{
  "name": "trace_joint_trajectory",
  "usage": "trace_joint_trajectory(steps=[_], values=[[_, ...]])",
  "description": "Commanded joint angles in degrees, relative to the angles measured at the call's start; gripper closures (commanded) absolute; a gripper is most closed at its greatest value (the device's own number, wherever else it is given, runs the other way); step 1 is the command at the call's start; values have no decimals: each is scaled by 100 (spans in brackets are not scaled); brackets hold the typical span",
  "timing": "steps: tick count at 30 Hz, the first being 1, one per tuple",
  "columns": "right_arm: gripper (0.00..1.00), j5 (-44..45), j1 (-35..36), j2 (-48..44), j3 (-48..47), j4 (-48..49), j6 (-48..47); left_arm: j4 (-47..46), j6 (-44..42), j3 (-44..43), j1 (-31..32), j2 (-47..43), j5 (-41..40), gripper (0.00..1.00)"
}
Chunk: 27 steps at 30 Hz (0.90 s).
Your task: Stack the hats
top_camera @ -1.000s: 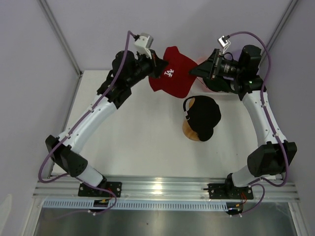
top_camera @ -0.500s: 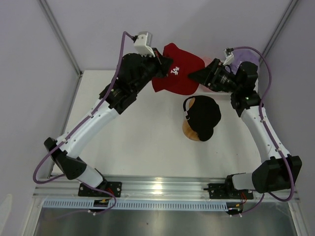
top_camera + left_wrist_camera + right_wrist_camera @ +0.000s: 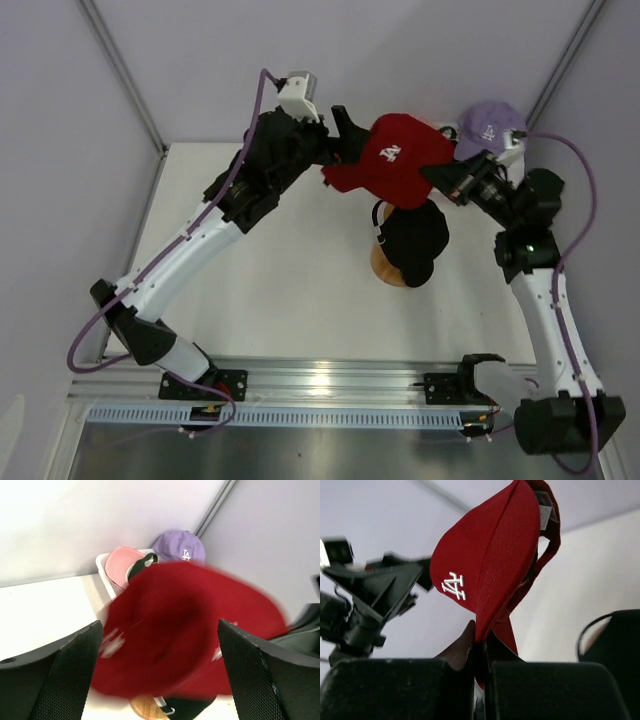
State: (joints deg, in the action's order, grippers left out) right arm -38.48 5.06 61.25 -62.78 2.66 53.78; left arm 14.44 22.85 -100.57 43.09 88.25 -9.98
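Right gripper (image 3: 481,652) is clamped shut on a thin edge of the red cap (image 3: 485,560), at the end with the open back strap, and holds it in the air. Below and slightly to the left of this gripper, the black cap (image 3: 415,235) sits on the round wooden stand (image 3: 385,268) on the table (image 3: 300,260). Its crown faces up, its strap loop is at the side toward the left arm, and its long axis runs roughly near to far.

Left gripper (image 3: 159,625) has jaws spread wide and grips nothing. The red cap fills the space just ahead of its fingers (image 3: 75,675), motion-blurred; contact cannot be told. In the top view the red cap's long axis runs from one gripper to the other. The white logo faces up and the flatter brim end appears to point at the left gripper.

Beyond both grippers is the white basket (image 3: 103,565), with the pink cap (image 3: 122,565) in it, opening toward the left wrist camera. The lavender cap (image 3: 180,550) is just to the right of the pink one, white logo facing out. Whether it sits inside the basket or on its far rim cannot be told.
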Motion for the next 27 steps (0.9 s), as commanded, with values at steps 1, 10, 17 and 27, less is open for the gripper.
trace_joint_trajectory(steps=[1,10,17,27], values=[[100,-27,-1075,-851,371,718,852,7,-202,-68,-160,-755,110,1],[100,-1513,-2903,-1494,3320,4493,4239,-186,632,1293,-1979,-1600,953,0],[100,-1452,-3002,-1318,4056,6897,5477,-257,703,1611,-2288,-1214,1682,0],[100,-2330,-3037,-2231,3667,4132,3941,-739,958,1761,-2270,-441,2859,1]])
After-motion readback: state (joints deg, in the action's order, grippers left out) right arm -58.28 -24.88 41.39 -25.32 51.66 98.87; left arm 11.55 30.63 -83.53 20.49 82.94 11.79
